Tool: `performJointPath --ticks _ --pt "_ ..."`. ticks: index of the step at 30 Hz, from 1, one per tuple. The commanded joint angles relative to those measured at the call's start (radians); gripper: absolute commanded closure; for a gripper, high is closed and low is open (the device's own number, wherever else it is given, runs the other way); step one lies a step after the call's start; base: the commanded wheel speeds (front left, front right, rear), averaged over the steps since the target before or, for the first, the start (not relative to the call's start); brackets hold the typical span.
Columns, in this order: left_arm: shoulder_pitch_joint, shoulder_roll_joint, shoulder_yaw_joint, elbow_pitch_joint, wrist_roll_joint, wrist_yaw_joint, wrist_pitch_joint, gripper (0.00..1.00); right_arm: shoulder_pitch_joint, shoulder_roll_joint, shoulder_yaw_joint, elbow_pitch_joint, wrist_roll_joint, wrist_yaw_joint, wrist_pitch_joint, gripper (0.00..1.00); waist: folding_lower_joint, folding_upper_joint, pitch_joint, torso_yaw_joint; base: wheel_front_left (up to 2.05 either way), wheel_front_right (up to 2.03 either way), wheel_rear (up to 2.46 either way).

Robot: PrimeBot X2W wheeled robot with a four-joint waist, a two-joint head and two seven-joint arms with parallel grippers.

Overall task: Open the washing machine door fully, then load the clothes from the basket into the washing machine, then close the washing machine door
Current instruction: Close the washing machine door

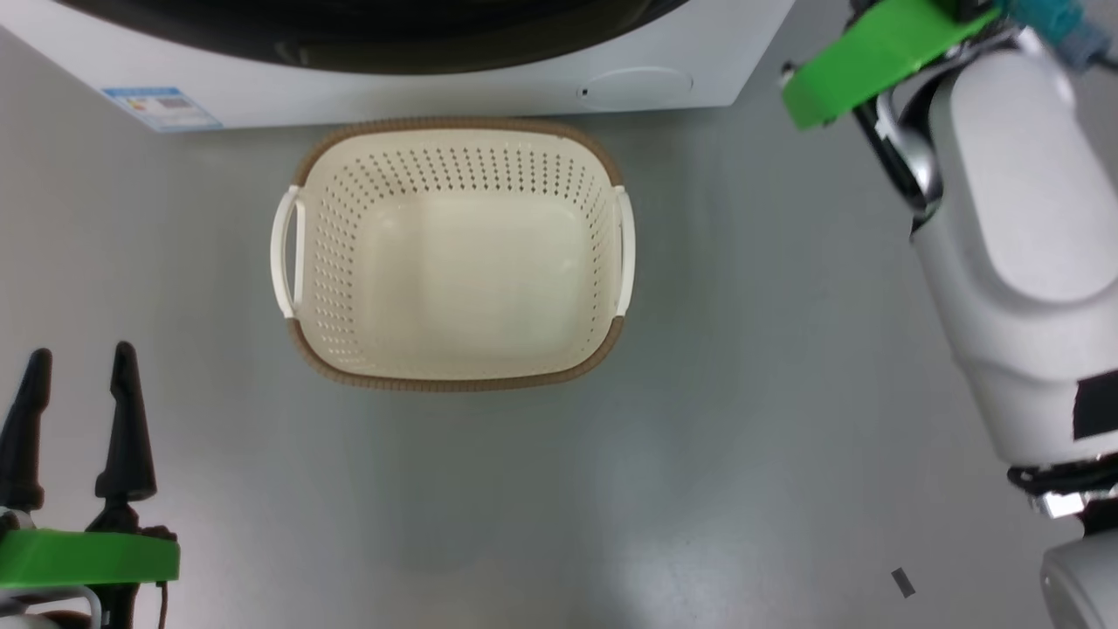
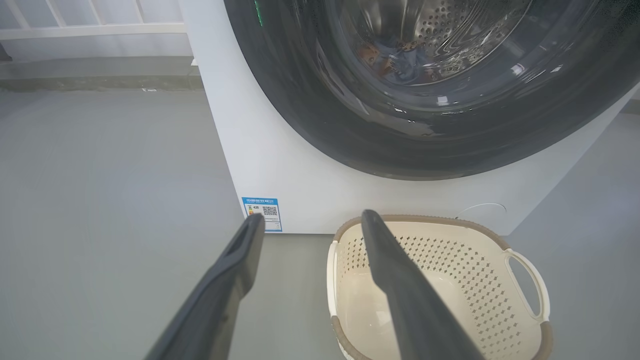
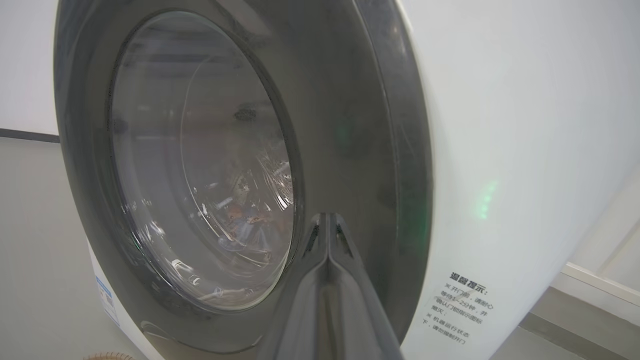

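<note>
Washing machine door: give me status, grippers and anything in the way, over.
Left gripper open, apart from the basket. Right gripper shut, tips at the washing machine door, on its black ring. Door looks closed; basket empty. Nothing seen in the way.

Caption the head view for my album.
Empty basket before the washing machine, open left hand at lower left.

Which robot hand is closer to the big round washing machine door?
The right. The right gripper, shut, points close at the dark ring of the washing machine door. The left gripper hangs open farther back, low near the basket.
</note>
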Motion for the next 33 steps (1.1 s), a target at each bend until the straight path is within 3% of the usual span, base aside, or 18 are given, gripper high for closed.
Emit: performJointPath --ticks 1,6,8,9,10,11,26,33 --pt "-0.01 0.022 0.04 -0.01 0.011 -0.002 -0.006 0.0 0.047 0.015 0.013 -0.038 0.009 -0.006 0.004 0.97 0.0 0.0 -0.037 -0.02 0.0 0.0 0.0" --pt "-0.004 -0.005 0.042 0.018 0.023 -0.002 -0.006 0.0 0.153 0.006 0.039 -0.083 0.022 -0.006 0.004 0.53 0.0 0.0 -0.112 -0.046 0.0 0.0 0.0" --pt "0.003 -0.018 0.044 0.03 0.028 -0.002 -0.006 0.0 0.2 0.004 0.047 -0.099 0.025 -0.006 0.004 0.2 0.0 0.0 -0.147 -0.059 0.0 0.0 0.0" --pt "0.008 -0.024 0.046 0.036 0.032 -0.002 -0.006 0.0 0.224 0.002 0.052 -0.108 0.025 -0.006 0.004 0.12 0.0 0.0 -0.165 -0.065 0.0 0.0 0.0" --pt "0.008 -0.024 0.046 0.036 0.032 -0.002 -0.006 0.0 0.224 0.002 0.052 -0.108 0.025 -0.006 0.004 0.12 0.0 0.0 -0.165 -0.065 0.0 0.0 0.0" --pt "0.013 -0.031 0.048 0.042 0.035 -0.002 -0.006 0.0 0.248 0.001 0.057 -0.117 0.026 -0.006 0.004 0.0 0.0 0.0 -0.184 -0.072 0.0 0.0 0.0" --pt "0.126 -0.114 0.052 0.106 0.058 -0.002 -0.006 0.0 0.619 -0.042 0.083 -0.26 0.067 -0.006 0.004 0.0 0.0 0.0 -0.413 -0.167 0.0 0.0 0.0" --pt "0.14 -0.124 0.045 0.107 0.063 -0.002 -0.006 0.0 0.754 -0.042 0.028 -0.328 0.073 -0.006 0.004 0.0 0.0 0.0 -0.437 -0.182 0.0 0.0 0.0"
